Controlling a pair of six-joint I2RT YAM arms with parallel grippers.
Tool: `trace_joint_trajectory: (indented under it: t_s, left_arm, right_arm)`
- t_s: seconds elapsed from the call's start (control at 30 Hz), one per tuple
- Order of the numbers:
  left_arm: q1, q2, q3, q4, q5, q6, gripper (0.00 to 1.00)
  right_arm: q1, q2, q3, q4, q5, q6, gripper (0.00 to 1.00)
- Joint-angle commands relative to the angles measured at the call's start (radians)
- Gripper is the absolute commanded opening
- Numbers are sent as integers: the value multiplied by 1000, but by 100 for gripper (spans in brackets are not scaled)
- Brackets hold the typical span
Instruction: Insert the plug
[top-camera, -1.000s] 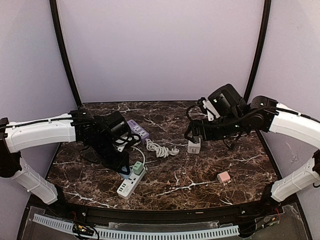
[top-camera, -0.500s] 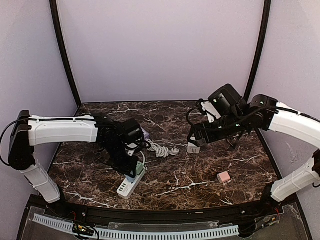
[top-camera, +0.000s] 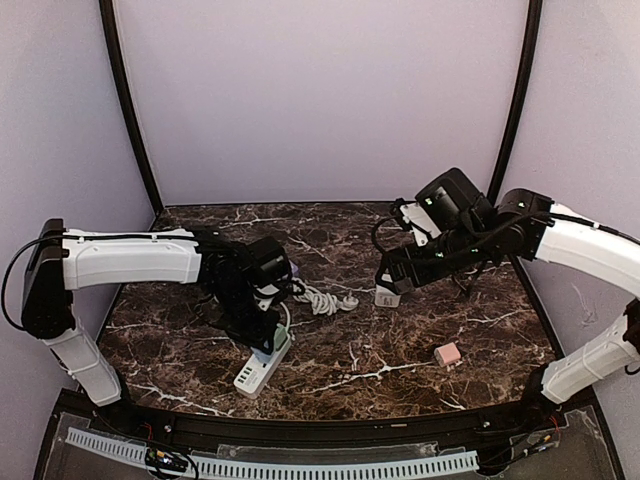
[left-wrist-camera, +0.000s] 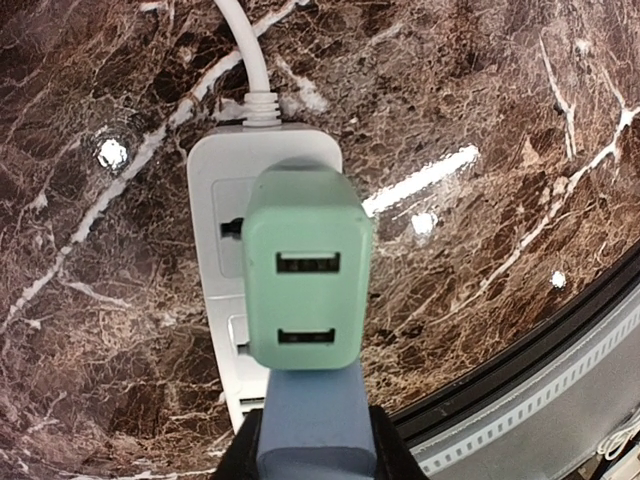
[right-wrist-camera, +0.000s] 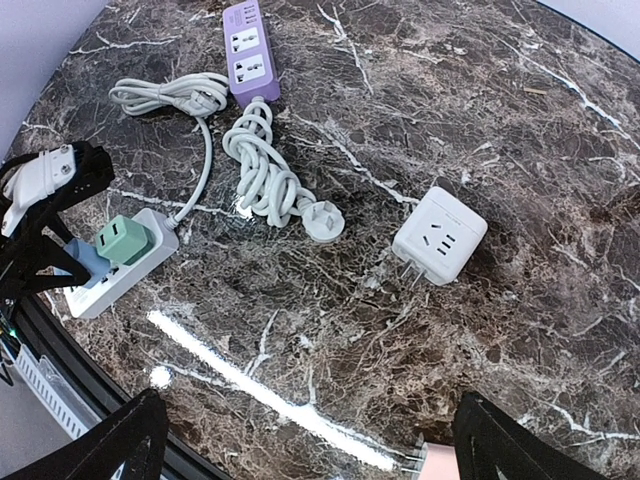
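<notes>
Top view — left gripper (top-camera: 272, 338) low over the white power strip (top-camera: 250, 376). Left wrist: clamped on the blue plug next to the green USB charger (left-wrist-camera: 308, 270) at the cord-end socket; likely rigid, light, slick — grip its flat sides. Right wrist: right gripper (right-wrist-camera: 320, 445) splayed, empty.

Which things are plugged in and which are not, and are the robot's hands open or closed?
blue plug, held on the white power strip; fully in, cannot tell
purple power strip, visible sockets empty, own plug loose
white adapter, unplugged, lying loose
left gripper, shut on blue plug
right gripper, open, empty
</notes>
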Motion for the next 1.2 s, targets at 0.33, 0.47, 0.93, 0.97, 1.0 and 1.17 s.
trace_joint_trajectory:
  t_s: [0.33, 0.47, 0.93, 0.97, 1.0, 1.17]
  left_arm:
    - [-3, 13, 13, -24, -17, 23, 1]
    - [-4, 12, 9, -20, -20, 27, 1]
    - [-4, 15, -17, -9, -29, 44, 1]
    - [-4, 15, -21, -5, -27, 41, 1]
    - [-4, 14, -28, 2, -25, 38, 1]
    - [-4, 13, -50, 20, -23, 33, 1]
  right_arm:
    - [-7, 10, -7, 3, 12, 2, 99]
    - [-7, 13, -5, 3, 10, 10, 99]
    - [-7, 9, -16, 5, 5, 34, 99]
    - [-7, 10, -16, 5, 5, 36, 99]
    - [-7, 10, -16, 6, 4, 37, 99]
    - [-7, 7, -16, 6, 2, 45, 99]
